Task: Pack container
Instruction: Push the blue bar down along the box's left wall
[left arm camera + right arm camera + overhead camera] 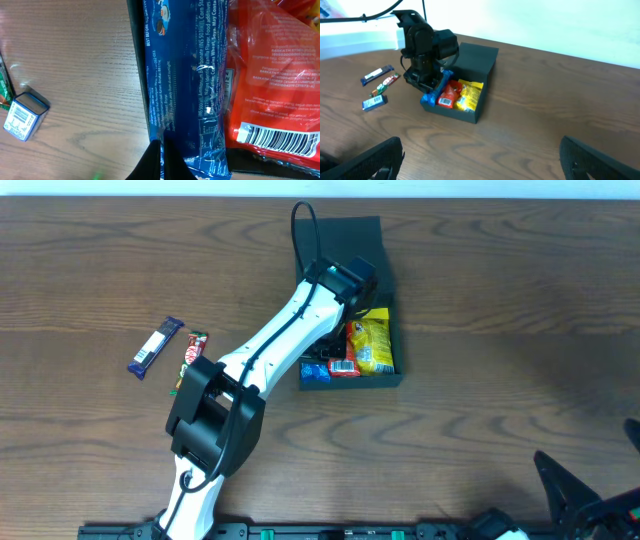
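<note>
The container (392, 320) is a dark teal-grey square box, its flap lid (345, 235) open at the back. It holds a yellow packet (375, 340), a red packet (345, 360) and a blue packet (315, 373). My left gripper (162, 160) reaches over the box's left wall (137, 60). Its fingers are shut on the edge of the blue packet (185, 75), which lies tilted against that wall next to the red packet (275, 75). My right gripper (481, 145) is open wide and empty, high over the table well in front of the container (455, 114).
On the table left of the box lie a blue-and-white bar (157, 347) and a red bar (195, 350). A small blue-and-white packet (25, 116) lies close to the left arm. The left arm (270, 340) crosses the table diagonally.
</note>
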{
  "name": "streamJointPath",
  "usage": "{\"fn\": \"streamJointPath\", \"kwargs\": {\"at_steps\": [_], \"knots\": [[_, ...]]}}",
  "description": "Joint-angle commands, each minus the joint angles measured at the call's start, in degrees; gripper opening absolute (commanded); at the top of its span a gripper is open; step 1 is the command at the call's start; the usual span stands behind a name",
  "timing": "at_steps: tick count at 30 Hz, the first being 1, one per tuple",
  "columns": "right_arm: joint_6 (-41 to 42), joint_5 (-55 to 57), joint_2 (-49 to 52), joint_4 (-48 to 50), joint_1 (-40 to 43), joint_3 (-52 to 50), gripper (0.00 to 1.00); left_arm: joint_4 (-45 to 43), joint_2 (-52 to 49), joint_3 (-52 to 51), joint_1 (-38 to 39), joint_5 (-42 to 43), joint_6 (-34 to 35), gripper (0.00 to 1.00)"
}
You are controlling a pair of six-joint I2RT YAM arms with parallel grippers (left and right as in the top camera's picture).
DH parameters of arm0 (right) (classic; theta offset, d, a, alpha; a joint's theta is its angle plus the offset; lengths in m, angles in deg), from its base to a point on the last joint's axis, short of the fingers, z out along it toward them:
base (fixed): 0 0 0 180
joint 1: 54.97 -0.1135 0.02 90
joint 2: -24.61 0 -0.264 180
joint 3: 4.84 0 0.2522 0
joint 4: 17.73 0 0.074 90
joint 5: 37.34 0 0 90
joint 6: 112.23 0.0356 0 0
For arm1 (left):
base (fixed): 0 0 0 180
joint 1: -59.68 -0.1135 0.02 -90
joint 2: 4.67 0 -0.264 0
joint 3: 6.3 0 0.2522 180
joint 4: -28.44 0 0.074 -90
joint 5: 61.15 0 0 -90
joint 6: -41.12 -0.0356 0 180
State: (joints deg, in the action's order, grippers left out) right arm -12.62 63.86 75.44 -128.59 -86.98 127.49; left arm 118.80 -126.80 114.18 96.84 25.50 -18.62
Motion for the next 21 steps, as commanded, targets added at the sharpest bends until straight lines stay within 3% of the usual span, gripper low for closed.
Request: {"fn": "streamJointPath", "kwargs": {"at_steps": [1,13,21], "knots": [[-0.6,0.6,-0.3,-0.2,-0.2,0.5,0.99,-0.5,0.2,-1.0,-0.1,1.4,-1.8,0.06],[-0.7,0.6,-0.3,-0.2,-0.2,0.5,0.99,-3.1,1.0,-2.5,-0.5,1.3,-2.0,0.06],[-0.7,0.6,-0.3,-0.2,-0.2,0.5,0.99,-3.8,12.8,-2.4,-0.2,-2.2,-2.0,0.06]]}}
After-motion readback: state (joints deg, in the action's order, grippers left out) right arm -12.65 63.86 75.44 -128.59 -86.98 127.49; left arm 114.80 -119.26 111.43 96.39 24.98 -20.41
